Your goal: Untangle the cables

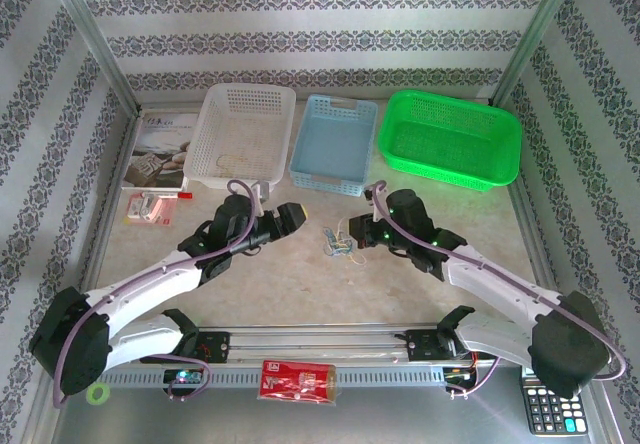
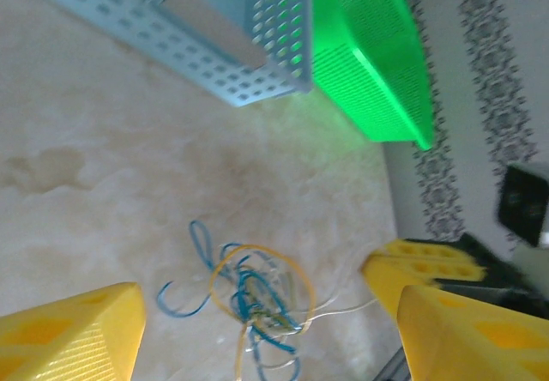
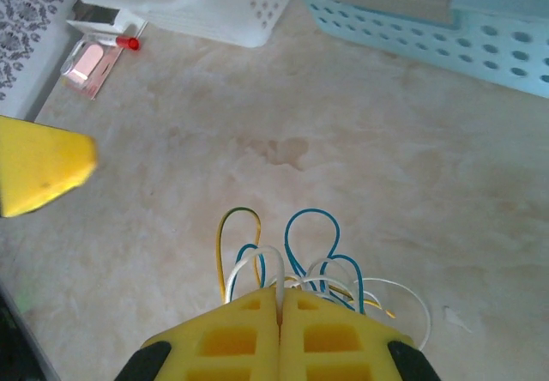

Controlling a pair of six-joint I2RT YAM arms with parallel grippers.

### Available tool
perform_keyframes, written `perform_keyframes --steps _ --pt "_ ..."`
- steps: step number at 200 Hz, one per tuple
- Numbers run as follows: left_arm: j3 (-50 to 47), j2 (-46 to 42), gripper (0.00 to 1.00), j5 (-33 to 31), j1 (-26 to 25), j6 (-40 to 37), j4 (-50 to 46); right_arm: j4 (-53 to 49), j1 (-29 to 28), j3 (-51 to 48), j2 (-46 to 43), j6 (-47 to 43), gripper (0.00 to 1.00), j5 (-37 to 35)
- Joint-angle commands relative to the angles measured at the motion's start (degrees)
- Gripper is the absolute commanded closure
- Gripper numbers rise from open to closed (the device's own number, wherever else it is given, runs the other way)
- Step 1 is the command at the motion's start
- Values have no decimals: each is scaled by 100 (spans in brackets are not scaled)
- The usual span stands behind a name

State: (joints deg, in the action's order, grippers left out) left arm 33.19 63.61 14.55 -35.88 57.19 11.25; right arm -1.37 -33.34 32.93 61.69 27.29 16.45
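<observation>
Right up close in the right wrist view is the right gripper, its two yellow fingers pressed tight together with no gap. The cables come out from under its tips in little loops, yellow, white and blue-green. I think it has some of them pinched, but the pinch itself is hidden. The cables sit in the middle of the table, between the two grippers. The right gripper is touching them, so it is the nearer one. The left gripper is near them on the other side, with its fingers wide apart and nothing in them. In its own view the cables lie straight ahead, in line with the gap between its fingers. The bunch is a small messy knot with loops crossing over each other and thin white ends trailing toward the right gripper. It has no clear long side. The next move is probably the left gripper going forward to catch a loop.
</observation>
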Motion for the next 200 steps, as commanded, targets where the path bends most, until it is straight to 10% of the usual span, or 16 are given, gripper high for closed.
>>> perform_keyframes --steps 1,200 --pt "354 30 22 -69 2 371 275 184 130 -117 -131 -26 100 252" --pt "-403 1368 33 -125 -675 1297 1062 1402 -582 -689 340 580 100 98"
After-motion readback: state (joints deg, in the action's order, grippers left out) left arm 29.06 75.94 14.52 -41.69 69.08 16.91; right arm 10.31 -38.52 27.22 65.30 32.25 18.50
